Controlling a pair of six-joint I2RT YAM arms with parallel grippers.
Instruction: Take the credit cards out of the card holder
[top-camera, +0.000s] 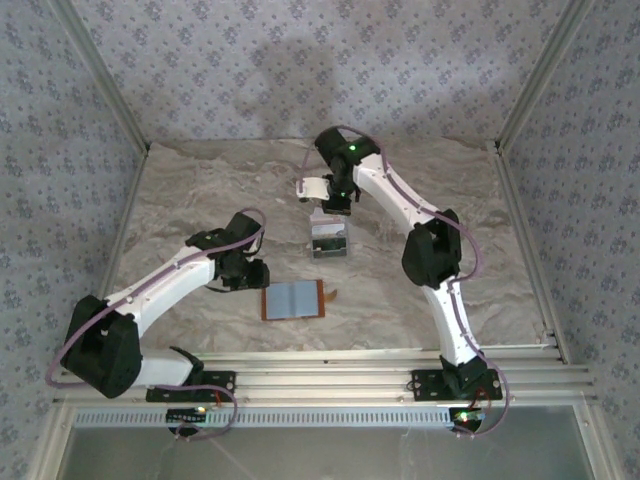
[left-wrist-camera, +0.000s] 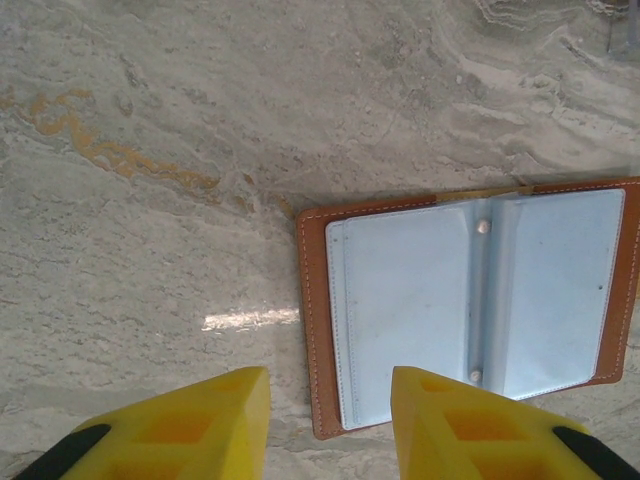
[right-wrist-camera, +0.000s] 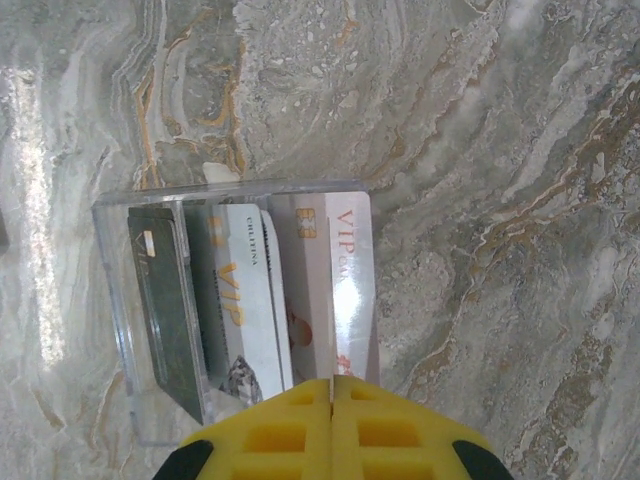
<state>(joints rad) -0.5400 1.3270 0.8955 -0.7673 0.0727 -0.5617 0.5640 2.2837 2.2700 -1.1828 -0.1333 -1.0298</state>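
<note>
My right gripper (right-wrist-camera: 332, 385) is closed just above the pink card (right-wrist-camera: 340, 280) in the clear rack (right-wrist-camera: 108, 255). My left gripper (left-wrist-camera: 328, 385) is open and empty by the card holder (left-wrist-camera: 420, 290). My retreat may tip the rack.

Clear plastic rack on a veined marble table, inside a papered booth

The clear plastic slotted rack (right-wrist-camera: 113, 280) stands toward the far middle of the grey marble tabletop (top-camera: 200, 190), which has orange-brown veins. Grey-blue floral wallpaper walls (top-camera: 300, 60) enclose the tabletop. Ribbed aluminium rails (top-camera: 330, 365) run along its near edge.
</note>
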